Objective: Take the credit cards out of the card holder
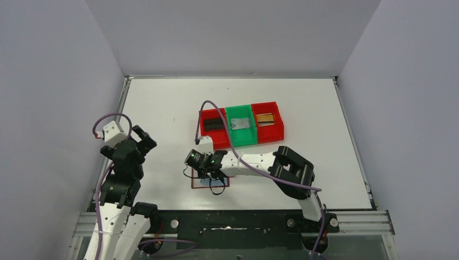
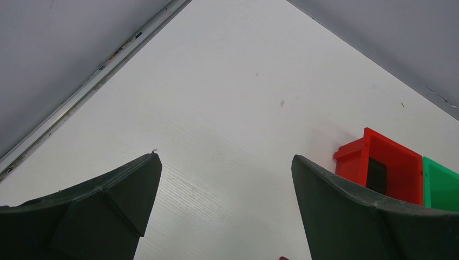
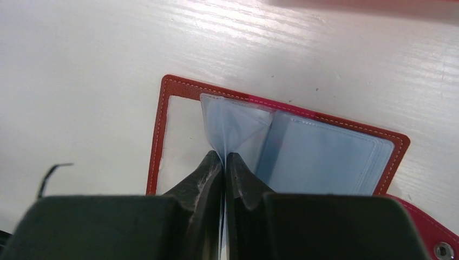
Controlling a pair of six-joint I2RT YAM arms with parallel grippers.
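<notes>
A: Card holder point(image 1: 197, 186): where is it from the top camera?
B: It lies open on the white table point(image 1: 162, 108), under the right gripper point(image 1: 212, 174). That arm stretches low toward 9 o'clock. At the holder's 1 o'clock, a dark card point(image 1: 214, 123), silvery card point(image 1: 242, 124) and gold card point(image 1: 265, 119) lie in the left red bin point(image 1: 204, 120), green bin point(image 1: 238, 142) and right red bin point(image 1: 277, 127). The left gripper point(image 1: 146, 140) is raised at 9 o'clock.
A: Left wrist?
B: Fingers point(image 2: 108, 206) spread wide, holding nothing.
A: Right wrist?
B: Fingers point(image 3: 205, 173) pinched tight on a pale blue sleeve point(image 3: 233, 124) lifted from the holder's middle.
</notes>
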